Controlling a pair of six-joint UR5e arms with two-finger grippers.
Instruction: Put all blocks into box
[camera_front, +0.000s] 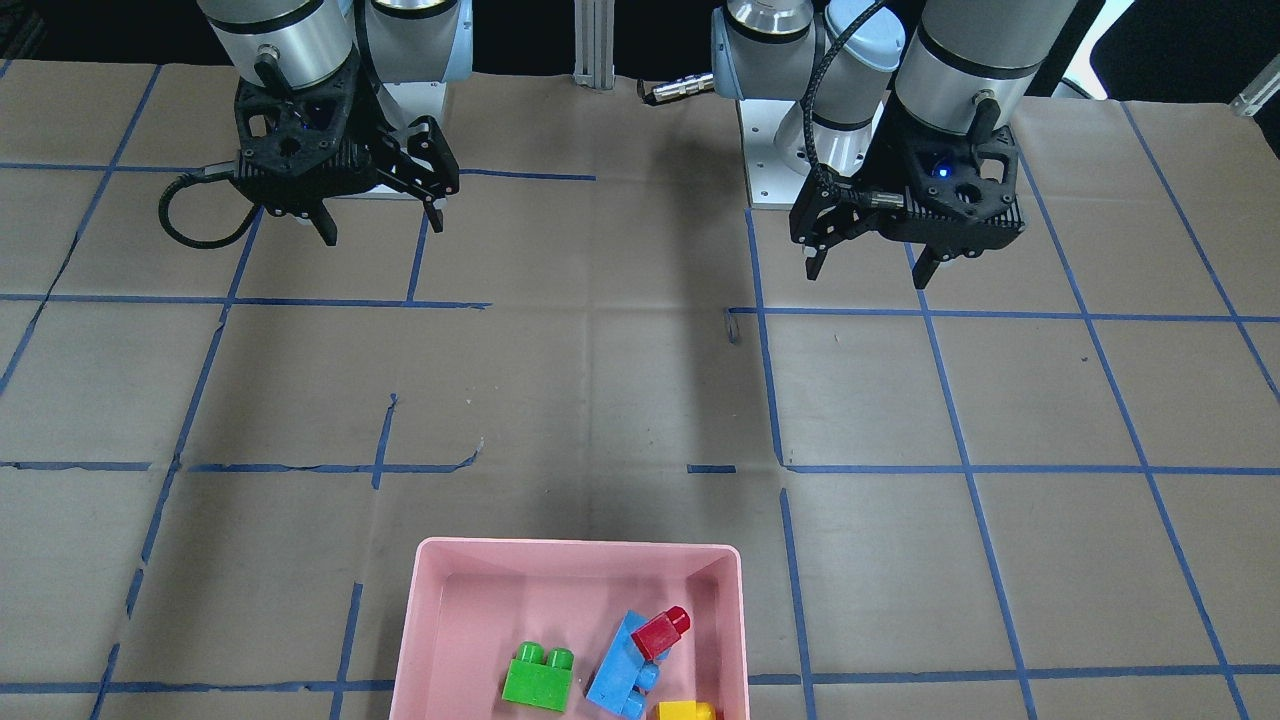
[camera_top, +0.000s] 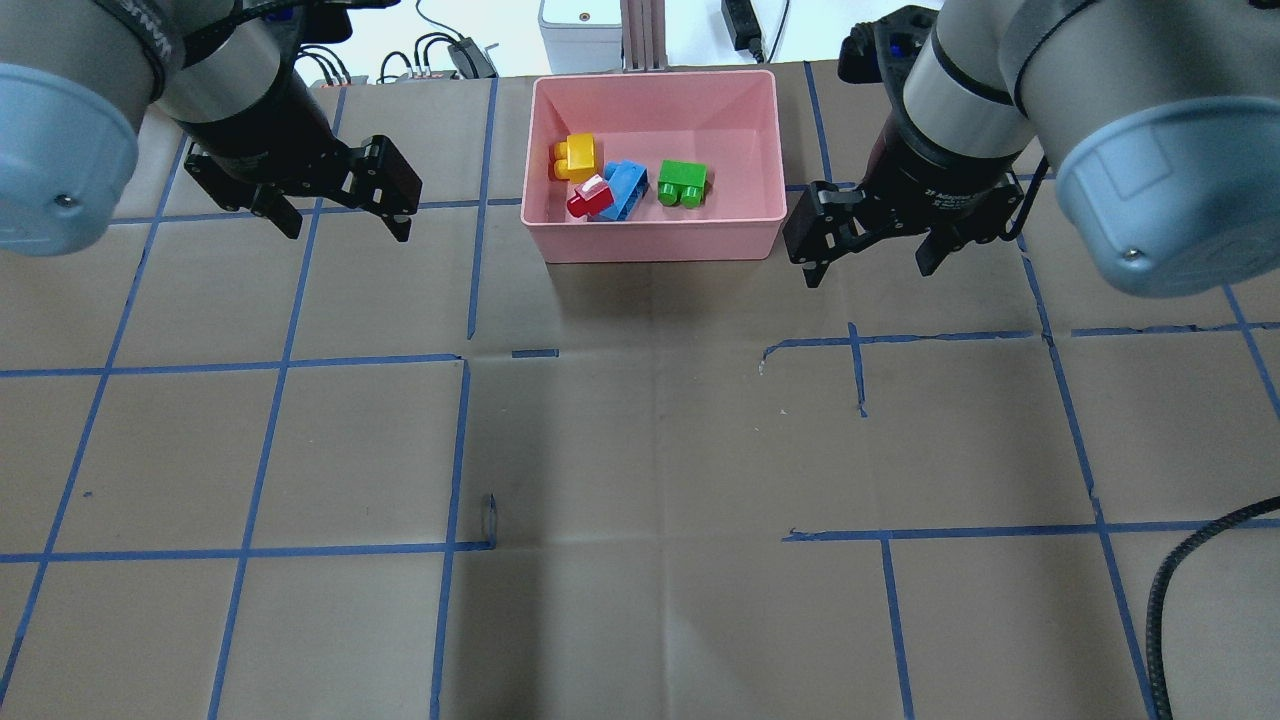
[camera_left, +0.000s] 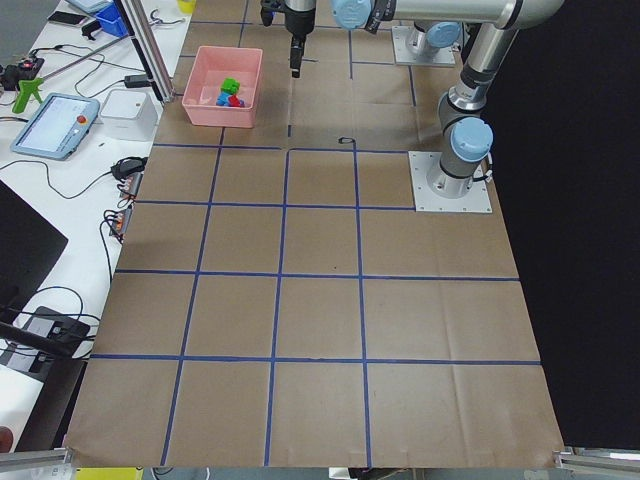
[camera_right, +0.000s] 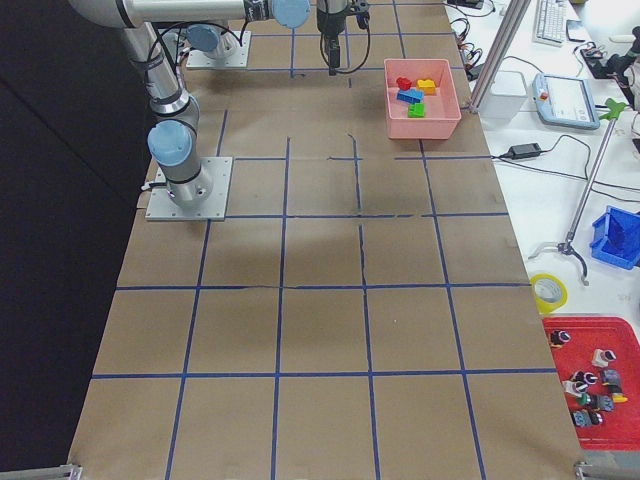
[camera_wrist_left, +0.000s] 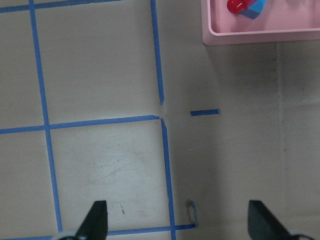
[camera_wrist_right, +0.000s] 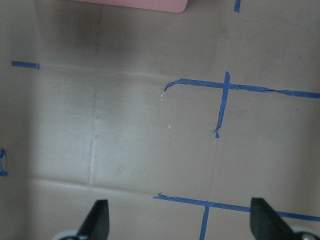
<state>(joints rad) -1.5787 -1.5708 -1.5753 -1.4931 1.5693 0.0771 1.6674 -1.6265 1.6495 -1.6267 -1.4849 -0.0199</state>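
The pink box (camera_top: 655, 245) stands at the table's far middle edge. All four blocks lie inside it: yellow (camera_top: 576, 157), red (camera_top: 588, 198) resting on the light-blue one (camera_top: 628, 187), and green (camera_top: 683, 183). In the front-facing view the box (camera_front: 580, 546) holds green (camera_front: 540, 678), light-blue (camera_front: 615, 680), red (camera_front: 661, 632) and yellow (camera_front: 685, 711). My left gripper (camera_top: 345, 228) is open and empty, left of the box. My right gripper (camera_top: 866, 272) is open and empty, right of the box. The left wrist view shows the box corner (camera_wrist_left: 260, 37); the right wrist view shows its edge (camera_wrist_right: 150, 5).
Brown paper with a blue tape grid covers the table. A black cable loop (camera_front: 190, 215) hangs by the right arm. An aluminium post (camera_top: 640, 35) and a white unit (camera_top: 578, 25) stand behind the box. A tablet (camera_left: 55, 125) lies on the side bench.
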